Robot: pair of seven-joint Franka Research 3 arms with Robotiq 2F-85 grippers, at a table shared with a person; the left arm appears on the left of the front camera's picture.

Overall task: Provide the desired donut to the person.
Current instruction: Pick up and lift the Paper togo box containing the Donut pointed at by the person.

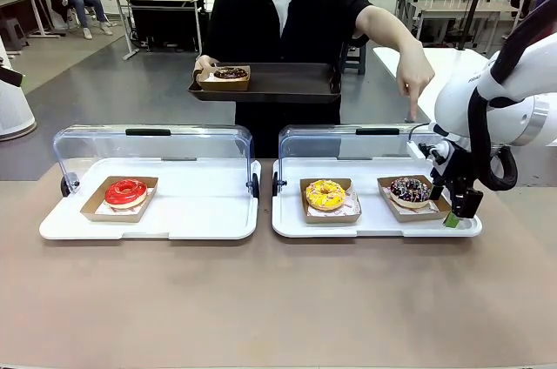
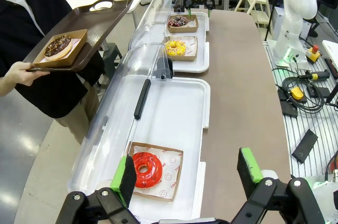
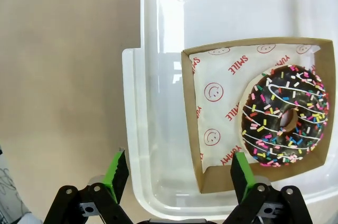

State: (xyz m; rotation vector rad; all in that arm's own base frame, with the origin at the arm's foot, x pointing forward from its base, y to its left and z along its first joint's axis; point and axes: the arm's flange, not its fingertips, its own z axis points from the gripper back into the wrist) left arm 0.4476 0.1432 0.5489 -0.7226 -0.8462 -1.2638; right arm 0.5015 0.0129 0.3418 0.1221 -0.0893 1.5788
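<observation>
My right fingers (image 1: pixel 459 212) hang spread wide and empty at the near right corner of the right-hand white plastic tray (image 1: pixel 287 223). They are just beside the brown cardboard box (image 3: pixel 214 182) that holds the chocolate-glazed donut with coloured sprinkles (image 1: pixel 410 190). On the right wrist camera I see one finger over the brown counter (image 1: pixel 278 299) outside the tray's rim and the other over the box's edge. A yellow-iced donut (image 1: pixel 325 195) sits in its own box on the same tray. The person in the black top (image 1: pixel 278 21) stands across the counter. One hand (image 1: pixel 416 77) points a finger straight down behind the raised clear lid (image 1: pixel 348 143), in line with the sprinkled donut. The other hand (image 1: pixel 205 63) carries a dark brown serving tray (image 1: pixel 287 83) with a boxed chocolate donut (image 1: pixel 231 73) on it. My left fingers (image 2: pixel 187 166) are also spread and empty, high up and out beyond the left end of the left-hand white tray (image 2: pixel 174 113) where the red-iced donut (image 2: pixel 147 167) lies.
</observation>
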